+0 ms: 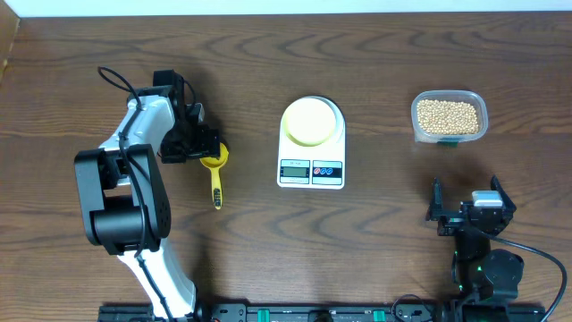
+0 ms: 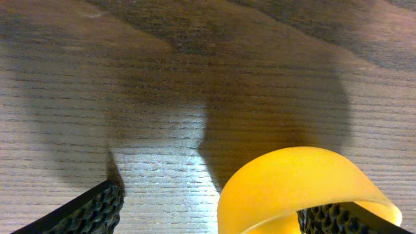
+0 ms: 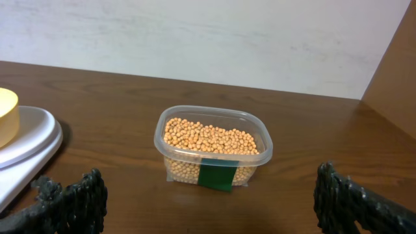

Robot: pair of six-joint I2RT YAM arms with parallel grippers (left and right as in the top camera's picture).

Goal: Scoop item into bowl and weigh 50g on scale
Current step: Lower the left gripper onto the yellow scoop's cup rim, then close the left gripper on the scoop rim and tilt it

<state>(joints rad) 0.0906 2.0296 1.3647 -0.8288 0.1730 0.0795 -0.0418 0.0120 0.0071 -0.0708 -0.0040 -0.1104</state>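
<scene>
Beans (image 1: 449, 114) fill the tub (image 1: 483, 114), right of the bowl (image 1: 311, 119) on the scale (image 1: 311, 170). My left gripper (image 1: 207, 148) hangs open, one side wall of the scoop (image 1: 215, 174) head between its jaws, handle pointing back toward me. The right gripper (image 1: 471, 201), also open, sits nearer the tub.

A robot lab bench: left arm (image 1: 125, 192) and right arm (image 1: 483, 266) fixed at a wooden table's (image 1: 268, 259) edge, white wall (image 3: 195, 39) behind it.

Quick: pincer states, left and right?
Left pincer: open, at the bright yellow plastic scoop, not gripping it.
Right pincer: open, empty.
</scene>
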